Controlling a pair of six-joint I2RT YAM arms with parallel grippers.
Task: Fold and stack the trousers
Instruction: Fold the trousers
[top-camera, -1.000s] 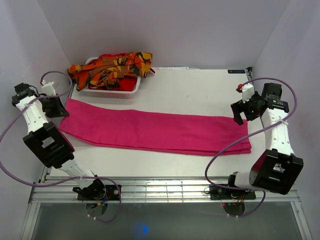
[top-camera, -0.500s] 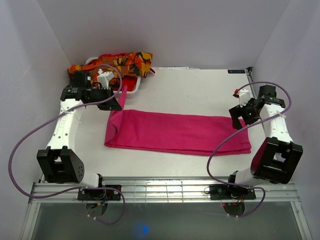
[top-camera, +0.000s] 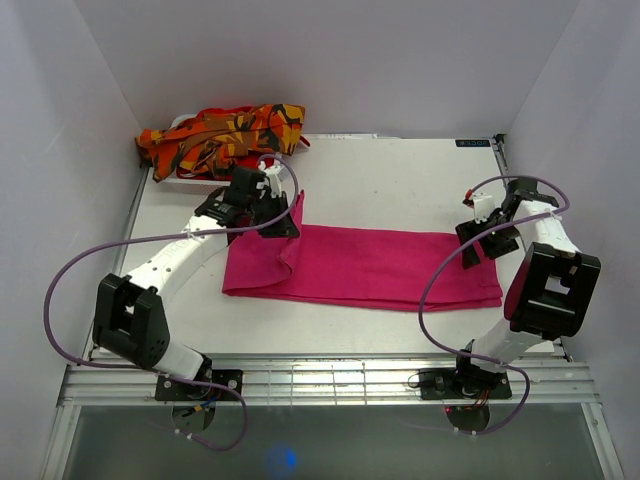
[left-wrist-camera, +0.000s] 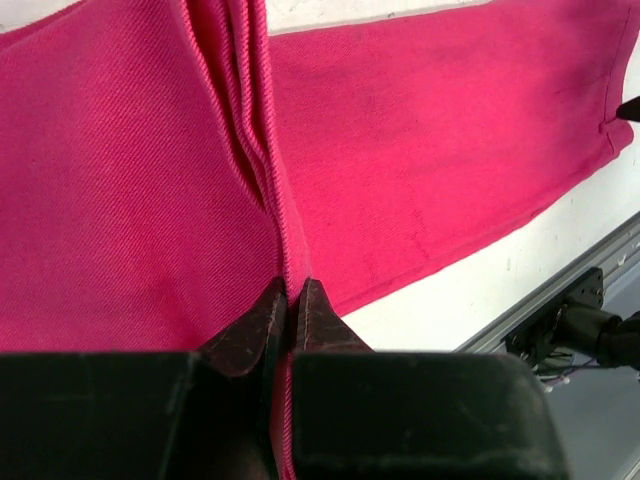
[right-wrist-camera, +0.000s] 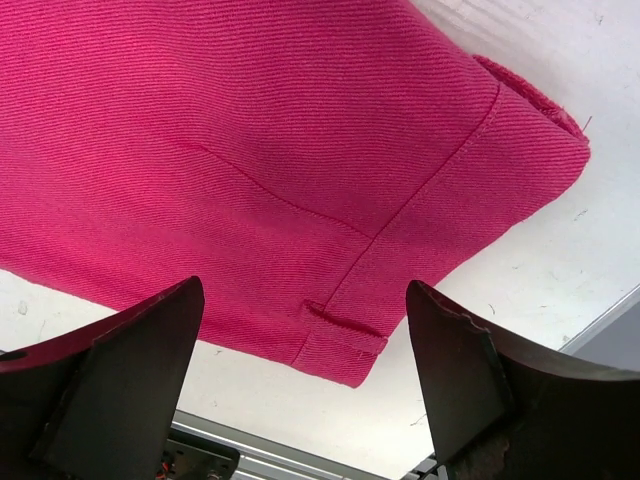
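The top view shows the pink trousers (top-camera: 380, 268) lying across the middle of the surface (top-camera: 400, 180), long axis running from the left edge toward the right edge, roughly parallel to the near edge; the right end lies flat close to the right edge, while the left end is raised in a peak and doubled over toward the right; the left tool (top-camera: 288, 218) sits at that peak, and the right tool (top-camera: 478, 240) hangs over the cloth's far right corner.

The left wrist view adds what the top view cannot resolve: the fingers (left-wrist-camera: 255, 325) are pinched tight on a bunched, several-layered edge of the pink cloth, which rises between them as a ridge, flat cloth spreading on both sides.

The right wrist view shows that tool's fingers (right-wrist-camera: 130, 370) spread wide and gripping nothing, above the waist end; a belt loop (right-wrist-camera: 345, 335) and a stitched waistband seam show that the waist points to the right edge.

Only the top view shows the camouflage trousers (top-camera: 225, 135), heaped on the white basket (top-camera: 178, 181) at the far left corner.
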